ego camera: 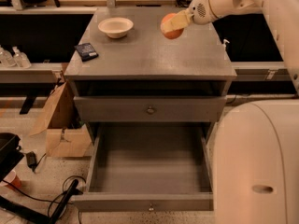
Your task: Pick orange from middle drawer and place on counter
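1. The gripper (pixel 172 24) hangs over the back right part of the tabletop (pixel 149 62), at the tip of the arm that reaches in from the right.
2. Its jaws are pinching the orange (pixel 172 33). They cover the upper side of the fruit, and its lower half shows beneath them.
3. The coming move turns on one relation: the orange sits inside the jaws and the tabletop lies straight below it. The fruit hangs well above the surface.
4. The orange is a ball with no long axis, so it could roll once freed; a low, gentle release looks wise.
5. The bowl (pixel 115 27) stands to the left, well apart from the drop spot.
6. The middle drawer (pixel 148 202) is pulled out below with no orange in it, so only the placing looks left to do.
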`<state>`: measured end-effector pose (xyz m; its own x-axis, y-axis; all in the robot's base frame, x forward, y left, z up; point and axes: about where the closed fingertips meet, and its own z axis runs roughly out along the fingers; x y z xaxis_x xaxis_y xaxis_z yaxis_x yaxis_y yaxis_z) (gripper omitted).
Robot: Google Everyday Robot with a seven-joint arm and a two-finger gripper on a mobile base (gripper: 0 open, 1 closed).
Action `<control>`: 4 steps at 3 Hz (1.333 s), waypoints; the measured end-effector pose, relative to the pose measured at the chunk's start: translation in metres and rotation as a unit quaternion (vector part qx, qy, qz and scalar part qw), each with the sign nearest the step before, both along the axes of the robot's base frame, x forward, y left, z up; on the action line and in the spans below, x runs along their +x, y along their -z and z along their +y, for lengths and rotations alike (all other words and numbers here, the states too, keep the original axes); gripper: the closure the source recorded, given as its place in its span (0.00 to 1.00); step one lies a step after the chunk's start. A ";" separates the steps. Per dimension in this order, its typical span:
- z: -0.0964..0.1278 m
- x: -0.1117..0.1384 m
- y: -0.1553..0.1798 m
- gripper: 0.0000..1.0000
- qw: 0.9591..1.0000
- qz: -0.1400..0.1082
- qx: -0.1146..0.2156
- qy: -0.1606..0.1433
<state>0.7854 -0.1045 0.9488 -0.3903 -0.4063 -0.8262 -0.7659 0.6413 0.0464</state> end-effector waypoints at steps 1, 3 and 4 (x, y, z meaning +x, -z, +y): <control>-0.002 0.023 0.003 1.00 0.999 -0.024 -0.026 0.019; 0.008 0.048 0.086 1.00 0.998 0.007 -0.053 0.023; 0.010 0.046 0.108 0.97 0.998 0.024 -0.054 0.016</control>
<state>0.8309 -0.0949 0.8408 -0.4433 -0.4785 -0.7580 -0.7429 0.6693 0.0120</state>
